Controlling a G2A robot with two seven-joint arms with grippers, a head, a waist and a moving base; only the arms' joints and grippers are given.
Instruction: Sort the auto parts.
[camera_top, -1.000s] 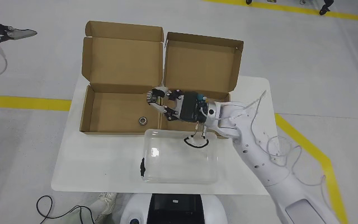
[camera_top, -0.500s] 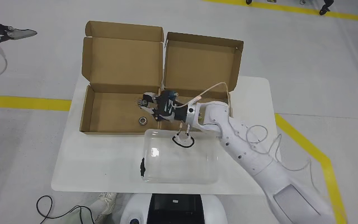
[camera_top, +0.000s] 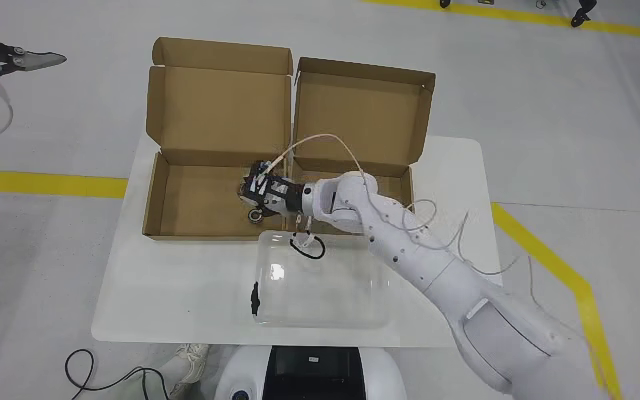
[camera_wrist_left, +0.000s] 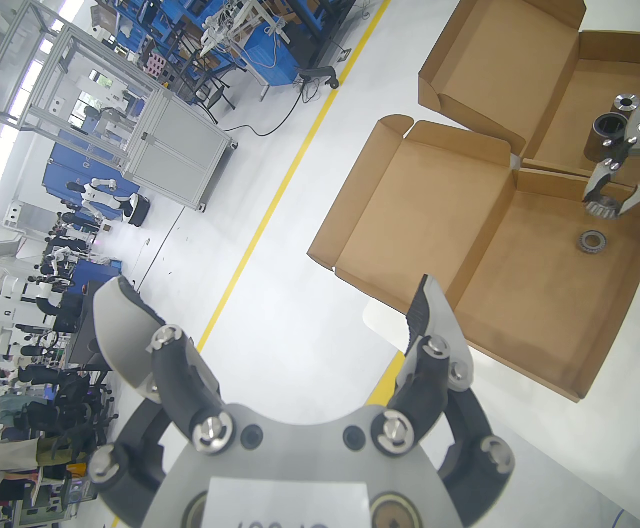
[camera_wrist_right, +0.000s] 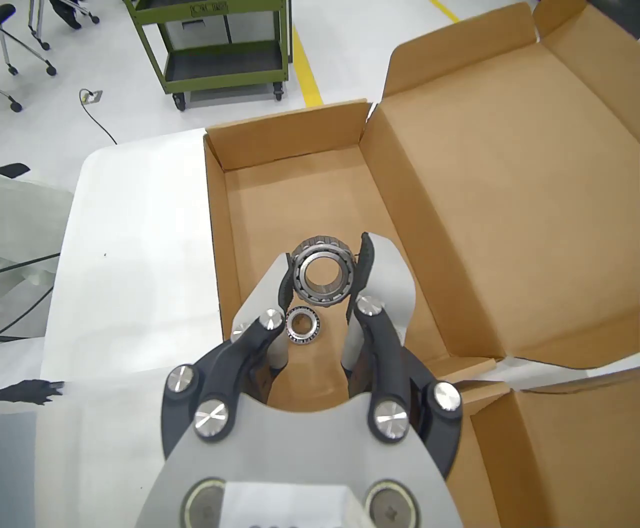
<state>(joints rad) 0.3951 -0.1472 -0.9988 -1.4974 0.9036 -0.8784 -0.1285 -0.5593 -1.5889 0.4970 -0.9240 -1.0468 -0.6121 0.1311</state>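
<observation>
Bearing (camera_wrist_right: 325, 296) in right claw (camera_wrist_right: 324, 271) over smaller bearing (camera_wrist_right: 302, 325) inside cardboard box (camera_wrist_right: 265, 200).

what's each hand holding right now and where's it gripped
The right hand grips a roller bearing by opposite sides of its outer rim. The left hand is open, holding nothing.

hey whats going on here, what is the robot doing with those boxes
The right gripper is shut on a tapered roller bearing, holding it above the floor of the left cardboard box, just over a smaller bearing that lies there. The left gripper hangs away from the boxes, its jaws open and empty. A clear plastic bin sits at the table's front.
</observation>
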